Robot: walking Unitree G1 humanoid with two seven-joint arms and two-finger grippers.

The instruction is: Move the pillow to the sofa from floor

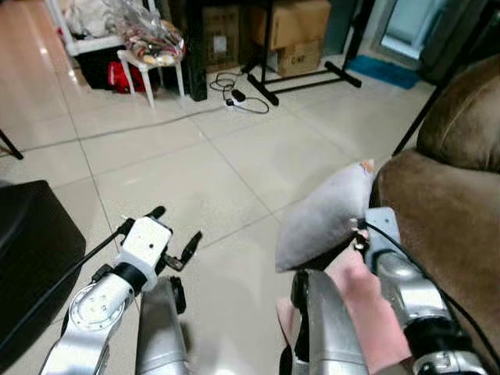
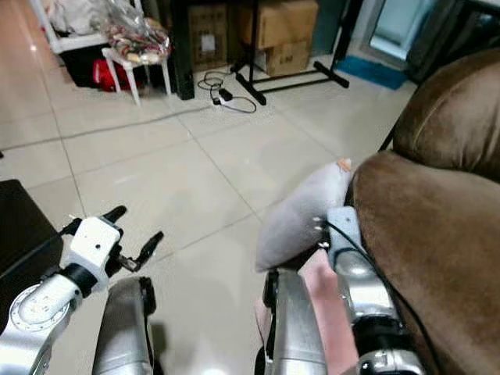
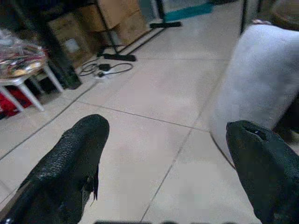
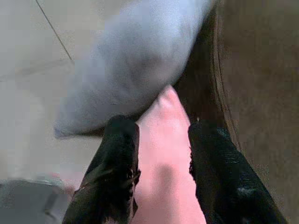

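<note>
- The pillow [image 1: 326,215], pale grey, lies tilted, its upper corner touching the front edge of the brown sofa [image 1: 445,211] and its lower part over the tiles.
- In the right wrist view a separate pink pillow shows between the two black fingers [image 4: 117,163], with the grey bulk ahead of the tips and the sofa [image 4: 261,84] beside it.
- The right gripper [image 4: 159,133] is partly closed, its fingers a narrow gap apart with nothing held between them; in the head views the silver right arm [image 1: 398,273] reaches up to the pillow's lower edge beside the sofa front.
- The left gripper [image 1: 160,230] is held above the tiled floor [image 1: 195,172], well apart from the pillow, its fingers spread wide with nothing between them; the left wrist view shows the two fingertips [image 3: 79,144] far apart with the pillow [image 3: 261,84] ahead on one side.
- A dark object [image 1: 31,258] stands at the robot's left.
- Farther off are a white stool [image 1: 152,62] with a wrapped bundle on it, a black stand's feet [image 1: 301,78], a power strip with cables [image 1: 234,98] and cardboard boxes [image 1: 293,31].
</note>
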